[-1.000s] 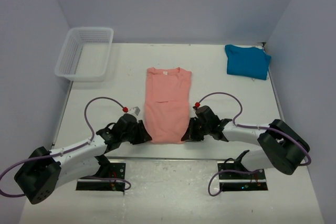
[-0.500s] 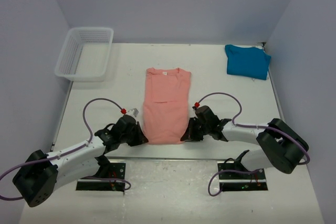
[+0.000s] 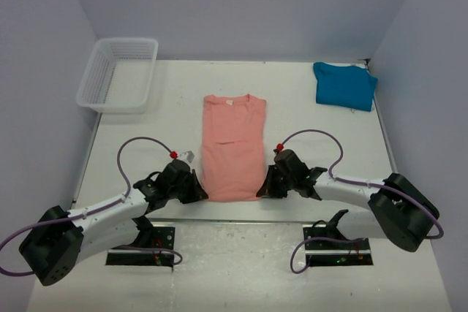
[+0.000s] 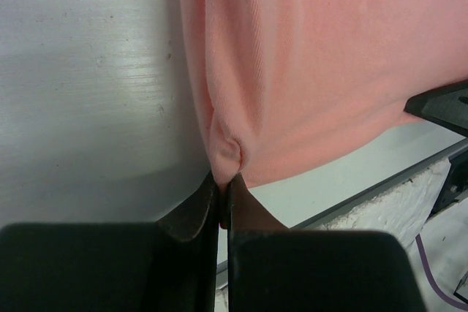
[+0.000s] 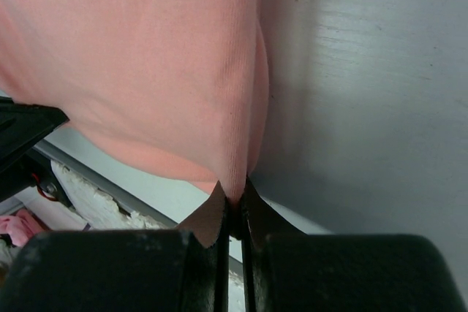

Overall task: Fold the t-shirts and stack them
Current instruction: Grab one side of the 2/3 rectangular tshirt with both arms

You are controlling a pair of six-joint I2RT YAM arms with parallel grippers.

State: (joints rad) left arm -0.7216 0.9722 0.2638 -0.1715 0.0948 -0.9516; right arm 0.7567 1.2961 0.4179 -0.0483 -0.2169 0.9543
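The salmon-pink t-shirt (image 3: pixel 232 147) lies folded lengthwise in a narrow strip at the table's middle, its white neck label at the far end. My left gripper (image 3: pixel 204 193) is shut on the shirt's near left hem corner (image 4: pixel 227 155). My right gripper (image 3: pixel 261 191) is shut on the near right hem corner (image 5: pixel 238 180). Both corners are pinched and bunched between the fingers, low at the table. The teal-blue t-shirt (image 3: pixel 344 85) lies folded at the far right corner.
A white mesh basket (image 3: pixel 118 74) stands at the far left of the white table (image 3: pixel 146 137). The table's near edge runs just on the near side of both grippers. The opposite gripper's dark tip (image 4: pixel 439 104) shows at the right of the left wrist view.
The right arm has shifted slightly to the right, stretching the hem wider. The left gripper has stayed almost in place. Both stay shut on the hem.
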